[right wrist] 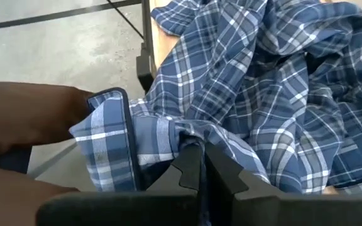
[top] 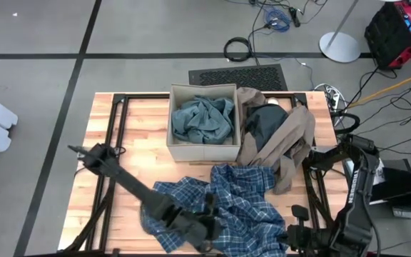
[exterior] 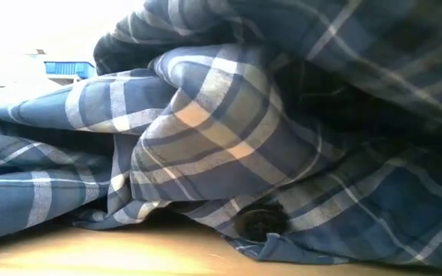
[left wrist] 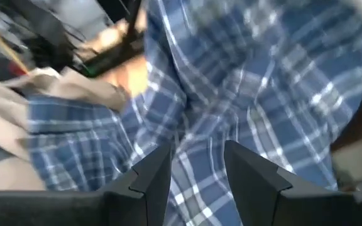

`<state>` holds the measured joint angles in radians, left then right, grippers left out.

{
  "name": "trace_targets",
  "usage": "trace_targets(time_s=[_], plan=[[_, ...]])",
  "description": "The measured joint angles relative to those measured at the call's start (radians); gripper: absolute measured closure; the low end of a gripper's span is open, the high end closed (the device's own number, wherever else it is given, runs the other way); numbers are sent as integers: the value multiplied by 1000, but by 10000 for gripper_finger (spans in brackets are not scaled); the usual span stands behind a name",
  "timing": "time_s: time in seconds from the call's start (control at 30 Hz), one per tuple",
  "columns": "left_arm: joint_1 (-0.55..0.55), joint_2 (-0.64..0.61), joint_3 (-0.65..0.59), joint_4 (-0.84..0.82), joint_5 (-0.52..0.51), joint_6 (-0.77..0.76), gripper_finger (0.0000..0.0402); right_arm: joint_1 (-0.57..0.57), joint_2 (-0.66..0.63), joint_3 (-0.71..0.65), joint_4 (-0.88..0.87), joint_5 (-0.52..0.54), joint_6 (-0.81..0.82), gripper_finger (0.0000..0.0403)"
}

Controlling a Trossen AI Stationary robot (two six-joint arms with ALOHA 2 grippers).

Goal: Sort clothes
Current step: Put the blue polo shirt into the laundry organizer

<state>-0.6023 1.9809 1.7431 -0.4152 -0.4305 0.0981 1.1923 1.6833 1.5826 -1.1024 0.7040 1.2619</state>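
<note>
Wooden surface (top: 134, 132), high view: plaid shirt (top: 241, 200) heaped at near edge, left gripper (top: 209, 227) above it. Low view: only plaid folds. Left wrist: jaws parted over plaid. Right wrist: right gripper (right wrist: 202, 164) pinches a shirt fold.

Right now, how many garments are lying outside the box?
3: the plaid shirt on the table's near edge, and the taupe-brown piece and the dark piece it wraps, right of the cardboard box. More may be hidden underneath.
</note>
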Motion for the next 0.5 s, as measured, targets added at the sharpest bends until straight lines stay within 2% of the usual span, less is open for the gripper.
trace_targets(time_s=[0.1, 0.2, 0.37, 0.5], plan=[[23, 38, 42, -46, 76, 42, 245, 1, 0, 0, 0, -3, -14, 403], [35, 90, 96, -108, 89, 96, 245, 1, 0, 0, 0, -2, -24, 403], [48, 175, 229, -229, 69, 185, 245, 1, 0, 0, 0, -3, -27, 403], [59, 231, 304, -351, -10, 221, 245, 1, 0, 0, 0, -3, -46, 403]])
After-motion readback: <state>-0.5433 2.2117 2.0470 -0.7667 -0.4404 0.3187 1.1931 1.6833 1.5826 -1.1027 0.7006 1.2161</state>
